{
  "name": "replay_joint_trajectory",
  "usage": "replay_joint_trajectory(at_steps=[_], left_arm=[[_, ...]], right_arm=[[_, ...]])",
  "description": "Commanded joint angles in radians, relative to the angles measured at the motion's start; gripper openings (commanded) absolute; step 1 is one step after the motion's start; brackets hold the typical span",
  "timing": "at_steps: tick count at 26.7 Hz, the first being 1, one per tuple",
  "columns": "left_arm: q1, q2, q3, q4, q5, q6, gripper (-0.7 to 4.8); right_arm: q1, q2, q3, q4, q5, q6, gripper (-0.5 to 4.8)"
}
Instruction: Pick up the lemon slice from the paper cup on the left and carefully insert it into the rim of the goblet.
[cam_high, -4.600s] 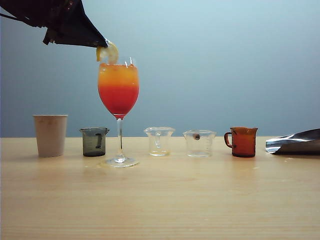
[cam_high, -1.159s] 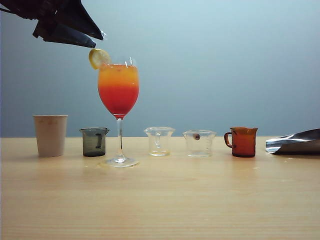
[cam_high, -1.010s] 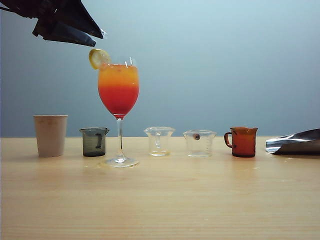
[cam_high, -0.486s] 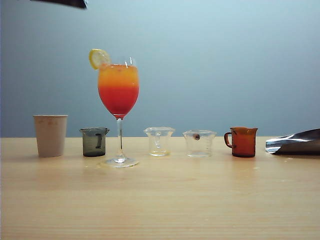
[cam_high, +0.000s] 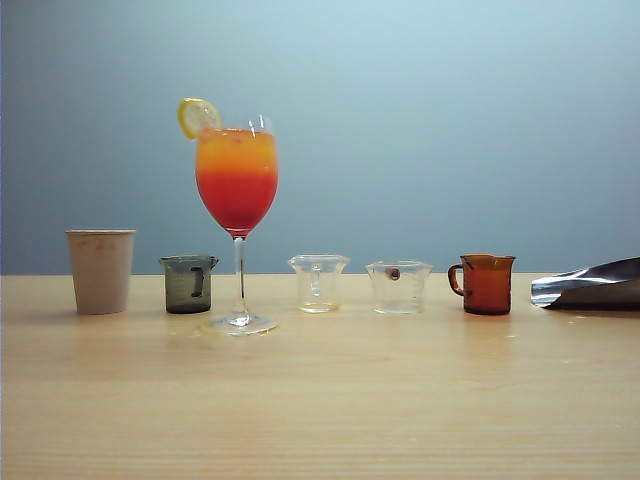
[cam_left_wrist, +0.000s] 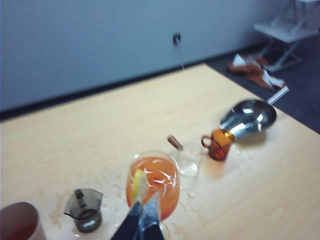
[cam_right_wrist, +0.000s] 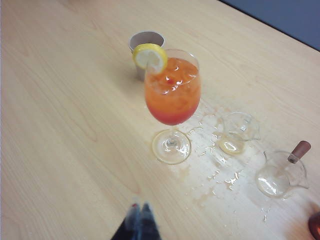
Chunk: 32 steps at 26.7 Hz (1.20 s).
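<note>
Lemon slice (cam_high: 198, 116) is sitting on the goblet (cam_high: 237, 180) rim, upper left of the exterior view, with the paper cup (cam_high: 100, 270) at far left on the table (cam_high: 320, 400). Left gripper (cam_left_wrist: 142, 222) hangs over the goblet, pinched closed and empty. Right gripper (cam_right_wrist: 138, 220) is closed too, empty, above bare table.

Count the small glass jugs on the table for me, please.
4: a grey-green jug left of the goblet, two clear jugs to its right, then an amber jug. None looks hidden.
</note>
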Motion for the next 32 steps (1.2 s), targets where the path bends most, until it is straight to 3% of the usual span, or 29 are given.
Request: replay_joint_trajectory(at_steps=[1,8,15,21,32], left_arm=[[-0.001,-0.076,-0.050,0.025,-0.049,-0.047,-0.06],[-0.001,-0.258,-0.193,0.040,-0.151,-0.120,-0.06],[-0.001,-0.489,-0.403,0.113,-0.259,-0.197,-0.06],[-0.001,-0.617,-0.560,0.135,-0.278,-0.250,-0.06],[-0.001,-0.787,-0.770,0.174,-0.307,-0.249,-0.06]], right_arm=[[0.001,-0.078,-0.078,0.066,0.034,0.010,-0.04],[0.001,-0.230,-0.269,0.142,0.047,0.045,-0.04],[0.001,-0.391,-0.526,0.333,0.078,0.095,-0.04],[0.001,-0.468,-0.626,0.348,0.118,0.095,-0.04],[0.000,-0.673,-0.877,0.424,0.130,0.125,-0.04]])
